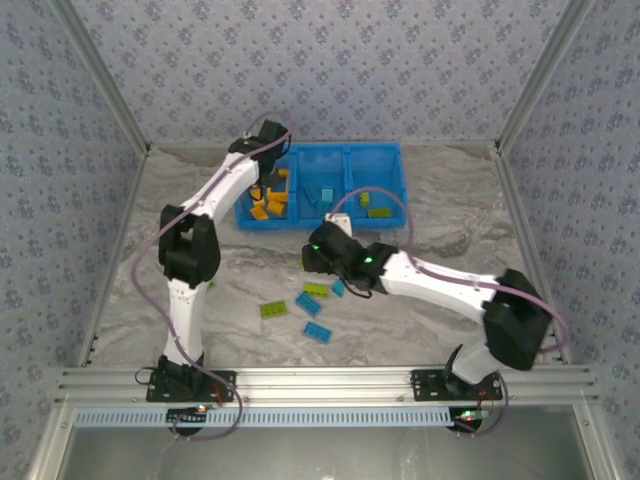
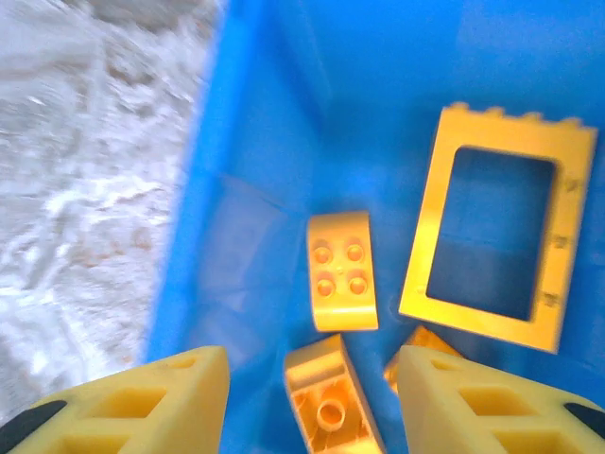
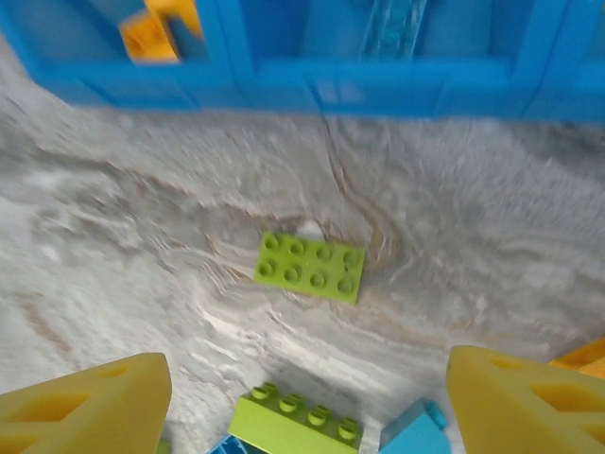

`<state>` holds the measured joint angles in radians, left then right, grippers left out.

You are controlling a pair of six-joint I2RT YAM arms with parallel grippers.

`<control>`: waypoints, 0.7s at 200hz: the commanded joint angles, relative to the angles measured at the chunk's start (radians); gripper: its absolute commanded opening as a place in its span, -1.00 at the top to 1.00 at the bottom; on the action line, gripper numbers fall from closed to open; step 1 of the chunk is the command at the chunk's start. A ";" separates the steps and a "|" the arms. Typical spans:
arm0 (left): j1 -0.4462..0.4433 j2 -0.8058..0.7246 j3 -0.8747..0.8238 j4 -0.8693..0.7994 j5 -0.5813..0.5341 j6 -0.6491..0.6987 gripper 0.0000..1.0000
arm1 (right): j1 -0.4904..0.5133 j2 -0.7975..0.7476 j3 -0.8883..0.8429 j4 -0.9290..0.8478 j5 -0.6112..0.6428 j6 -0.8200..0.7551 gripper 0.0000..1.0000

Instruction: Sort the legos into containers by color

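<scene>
Sorting well along. Blue bin (image 1: 390, 150) at far centre of worktop (image 1: 450, 200): orange legos (image 1: 268, 200) in left compartment, blue in middle, lime in right.

Left hand (image 2: 312, 378) over left compartment, fingers apart, gripping nothing. Orange frame (image 2: 437, 227) and orange brick (image 2: 341, 271) lie below it.

Right hand (image 3: 307, 364) wide, empty, above lime plate (image 3: 310, 268).

Left to sort: about eight pieces, mostly lime and blue, most near centre.

Arms hide part of the bin, so counts are uncertain. Wrist views blurred.
</scene>
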<state>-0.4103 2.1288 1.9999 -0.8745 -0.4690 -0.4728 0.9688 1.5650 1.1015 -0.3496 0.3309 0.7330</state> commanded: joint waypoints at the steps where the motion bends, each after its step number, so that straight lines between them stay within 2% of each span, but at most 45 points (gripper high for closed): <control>1: -0.012 -0.208 -0.085 0.058 -0.052 -0.034 0.00 | 0.028 0.110 0.126 -0.140 0.038 0.093 -0.59; 19: -0.036 -0.340 -0.193 0.103 -0.036 -0.041 0.00 | 0.025 0.196 0.203 -0.176 0.031 0.047 -0.55; 28: -0.052 -0.413 -0.263 0.132 -0.010 -0.038 0.00 | 0.029 0.220 0.224 -0.155 0.018 -0.077 -0.45; 39: -0.075 -0.499 -0.350 0.165 0.025 -0.032 0.00 | 0.028 0.239 0.228 -0.107 -0.068 -0.317 -0.39; 52: -0.099 -0.601 -0.459 0.205 0.084 -0.019 0.00 | 0.020 0.250 0.223 -0.129 -0.115 -0.522 -0.42; 60: -0.106 -0.662 -0.523 0.237 0.134 -0.020 -0.01 | 0.005 0.252 0.213 -0.149 -0.129 -0.607 -0.45; 69: -0.109 -0.727 -0.593 0.256 0.187 -0.030 -0.01 | -0.029 0.253 0.211 -0.165 -0.205 -0.684 -0.48; 85: -0.110 -0.836 -0.692 0.286 0.279 -0.053 -0.01 | -0.093 0.274 0.239 -0.207 -0.331 -0.758 -0.50; 100: -0.113 -0.933 -0.764 0.313 0.355 -0.069 -0.02 | -0.138 0.304 0.277 -0.231 -0.386 -0.808 -0.50; 140: -0.119 -1.162 -0.953 0.452 0.600 -0.081 -0.06 | -0.188 0.444 0.456 -0.382 -0.418 -0.893 -0.51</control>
<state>-0.5240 1.0824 1.1179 -0.5606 -0.0734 -0.5327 0.7792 1.9453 1.4738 -0.5999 -0.0177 -0.0299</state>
